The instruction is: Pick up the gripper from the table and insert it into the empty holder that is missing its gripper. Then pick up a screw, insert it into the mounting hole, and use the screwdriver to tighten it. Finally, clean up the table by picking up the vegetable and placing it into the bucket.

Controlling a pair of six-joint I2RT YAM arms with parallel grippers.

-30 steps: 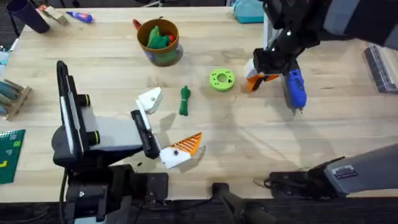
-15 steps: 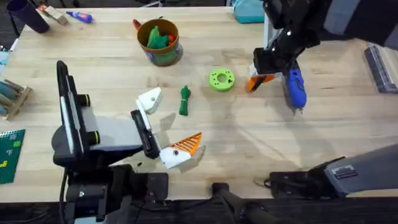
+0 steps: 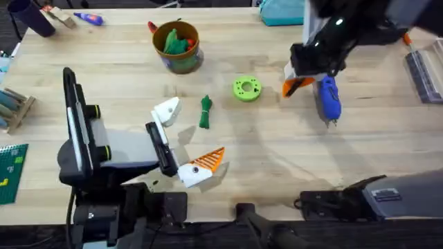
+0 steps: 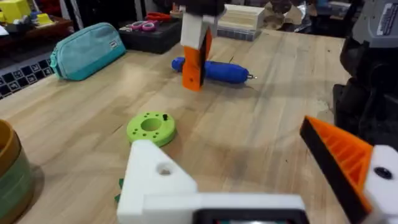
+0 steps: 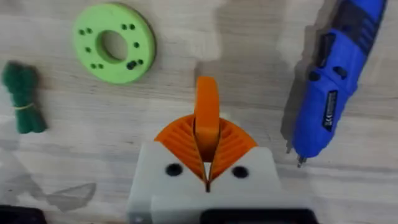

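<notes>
The right gripper [image 3: 299,84] hangs above the far right part of the table [image 3: 277,152] with its ribbed pads [image 5: 177,138] pinched together on the orange gripper tip [image 5: 206,118], which pokes out past the fingers as a narrow wedge. In the left wrist view that same tip [image 4: 194,62] dangles clear of the wood, its long axis running roughly up and down, with the blue screwdriver [image 3: 328,98] lying flat just beside and beyond it. What the coming move turns on, as I read it, is the way to the empty white holder [image 3: 167,111]: it sits well apart from the held tip, over toward the left side of the table on the left gripper [image 3: 111,149], past the green ring [image 3: 246,88] and the dark-green vegetable [image 3: 205,111], which lies between ring and holder. So the right arm would have to carry the tip across the middle and turn its axis to match the holder's angled face. The left gripper's other finger [image 3: 201,167] already wears its striped tip. The left arm's own fingers frame its wrist view, one white [image 4: 155,180] and one orange-padded [image 4: 339,155], standing wide apart and holding nothing. The brown bucket [image 3: 177,45] waits at the far side, with green toys already in it.
</notes>
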